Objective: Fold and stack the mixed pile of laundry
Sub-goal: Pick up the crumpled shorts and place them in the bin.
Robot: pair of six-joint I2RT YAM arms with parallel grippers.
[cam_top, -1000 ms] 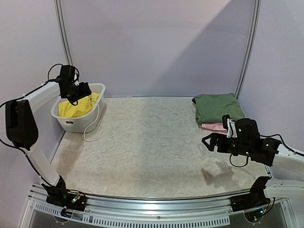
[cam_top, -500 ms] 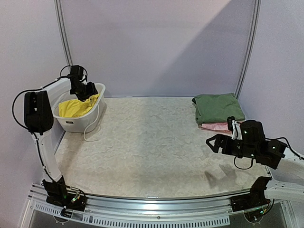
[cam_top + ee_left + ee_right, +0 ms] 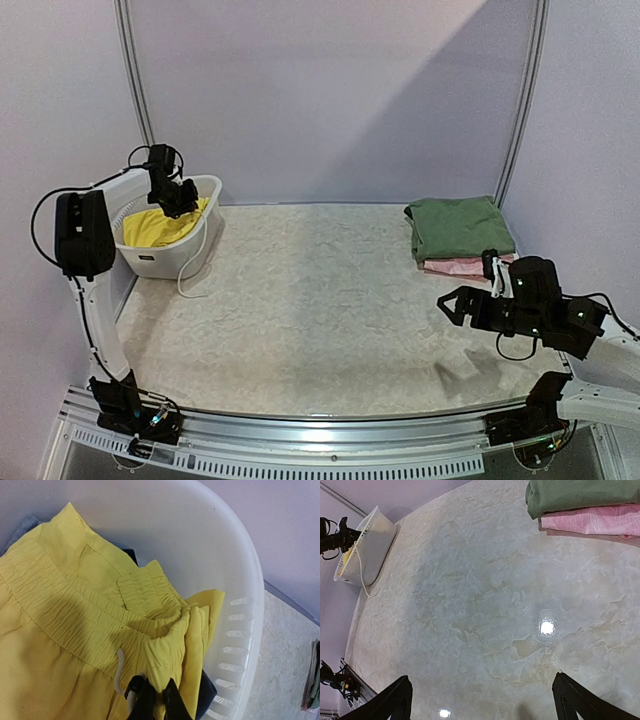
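Left gripper (image 3: pixel 156 696) is clamped onto the yellow shorts (image 3: pixel 75 630) inside the white basket (image 3: pixel 160 262), upper left — right gripper (image 3: pixel 450 303) is held wide open, lower right.

A beige tabletop (image 3: pixel 320 300) with a crinkled marble pattern fills the middle of the top view. Pale lilac walls (image 3: pixel 330 90) close it in at the back and on both sides. A diagonal edge between a lighter and a darker tone crosses the back wall. Slim metal poles rise near the tabletop's far corners, one on the left (image 3: pixel 135 75) and one on the right (image 3: pixel 525 90). A ribbed aluminium rail (image 3: pixel 320 425) runs along the near edge. From the right wrist view the surface looks glossy, with a bright round glare spot (image 3: pixel 547 627).
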